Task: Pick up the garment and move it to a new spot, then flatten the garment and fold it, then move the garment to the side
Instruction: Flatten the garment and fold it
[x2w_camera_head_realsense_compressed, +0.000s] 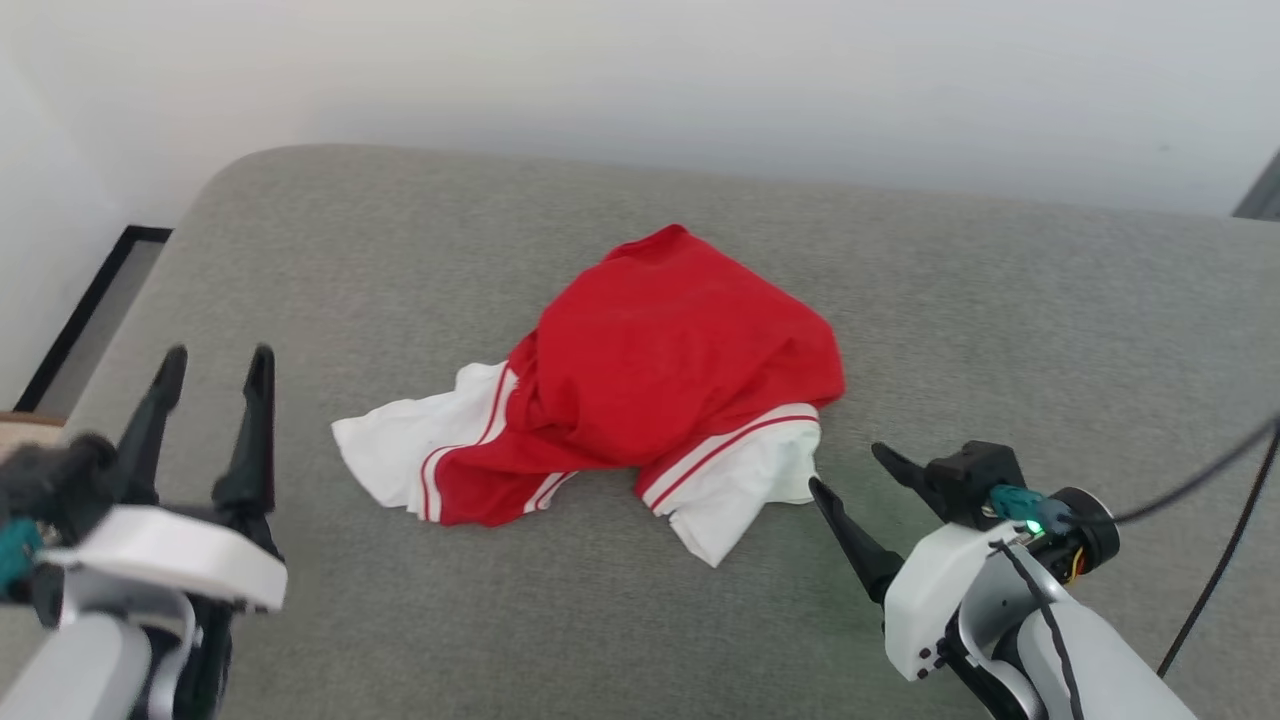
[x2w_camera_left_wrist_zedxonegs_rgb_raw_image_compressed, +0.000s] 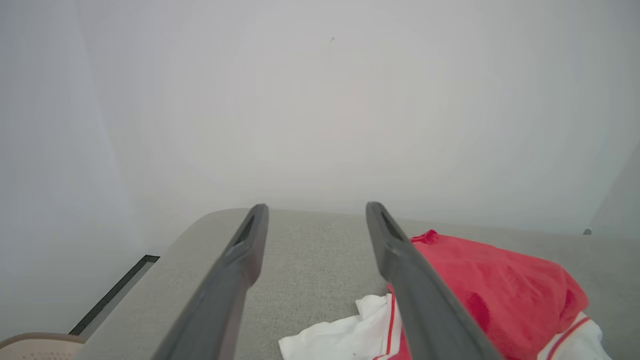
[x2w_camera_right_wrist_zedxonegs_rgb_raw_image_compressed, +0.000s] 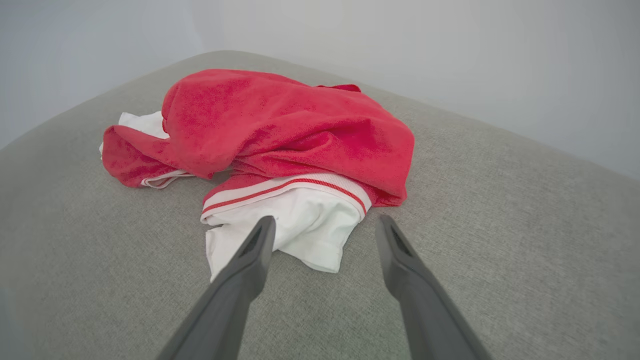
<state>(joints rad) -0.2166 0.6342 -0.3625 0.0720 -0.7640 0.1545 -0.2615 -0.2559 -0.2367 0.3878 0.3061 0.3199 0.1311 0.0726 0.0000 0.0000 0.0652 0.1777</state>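
- The bright red soft-fabric shirt with white sleeve panels and thin red-and-white striped trim (x2w_camera_head_realsense_compressed: 650, 370) is lying in a crumpled heap near the middle of the flat grey woven upholstered surface (x2w_camera_head_realsense_compressed: 1000, 330). Its red body is bunching up over the white parts.
- One white sleeve (x2w_camera_head_realsense_compressed: 400, 445) is spreading out toward the robot's left. A second white sleeve (x2w_camera_head_realsense_compressed: 745, 490), with a striped band across it, is poking out toward the near right.
- The left gripper (x2w_camera_head_realsense_compressed: 218, 355) is hovering at the lower left of the head view, well apart from the shirt. Its two long dark fingers are pointing away from the robot and standing wide apart, with nothing between them.
- In the left wrist view those fingers are aiming across the surface toward the pale wall (x2w_camera_left_wrist_zedxonegs_rgb_raw_image_compressed: 320, 100), with the shirt sitting off to their right.
- The right gripper (x2w_camera_head_realsense_compressed: 845, 468) is reaching in from the lower right, angling toward the shirt. Its jaws are spreading wide and gripping nothing.
- Its tips are sitting just beside the near white sleeve; they are not touching the cloth.
- A thin black cable (x2w_camera_head_realsense_compressed: 1215, 580) is trailing off the right wrist.
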